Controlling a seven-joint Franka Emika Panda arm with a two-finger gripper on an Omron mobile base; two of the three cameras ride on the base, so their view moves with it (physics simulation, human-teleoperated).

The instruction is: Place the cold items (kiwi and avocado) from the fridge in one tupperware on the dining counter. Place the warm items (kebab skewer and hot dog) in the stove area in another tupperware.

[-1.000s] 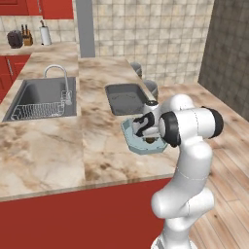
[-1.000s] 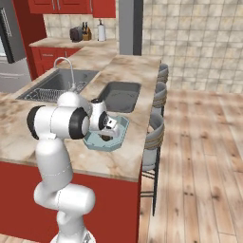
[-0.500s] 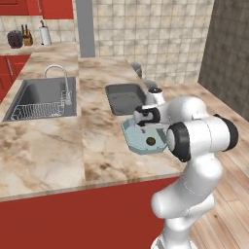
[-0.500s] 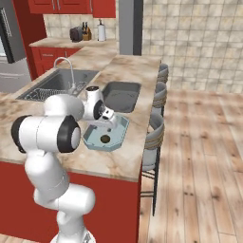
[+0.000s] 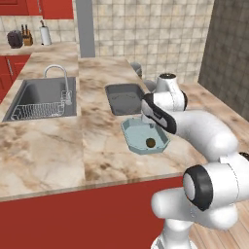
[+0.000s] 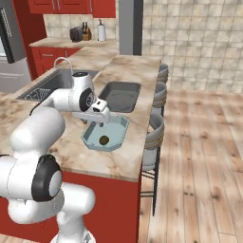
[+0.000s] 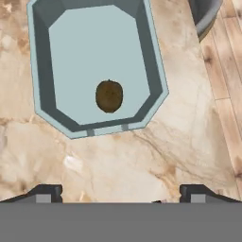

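Note:
A brown kiwi point(image 7: 109, 96) lies on its own inside a light blue tupperware point(image 7: 40, 71) on the marble dining counter point(image 5: 97, 160). The same kiwi point(image 5: 151, 143) point(image 6: 103, 140) sits toward the near end of the tub. My gripper point(image 7: 120, 196) hangs above the tupperware's near rim, open, with nothing between its fingertips point(image 7: 45, 193). In the right base view the gripper point(image 6: 94, 121) points down over the tub's far side. Avocado, kebab skewer and hot dog are out of view.
A dark grey tupperware point(image 5: 124, 97) stands just behind the blue one. A sink point(image 5: 41, 95) with a faucet lies to the left. Grey stools point(image 6: 159, 128) line the counter's right edge, above a wooden floor. The fridge point(image 6: 9, 42) stands far left.
The jaws have opened and let go of the kiwi, which now rests in the blue tupperware. The hand has risen out of the tub and drawn back.

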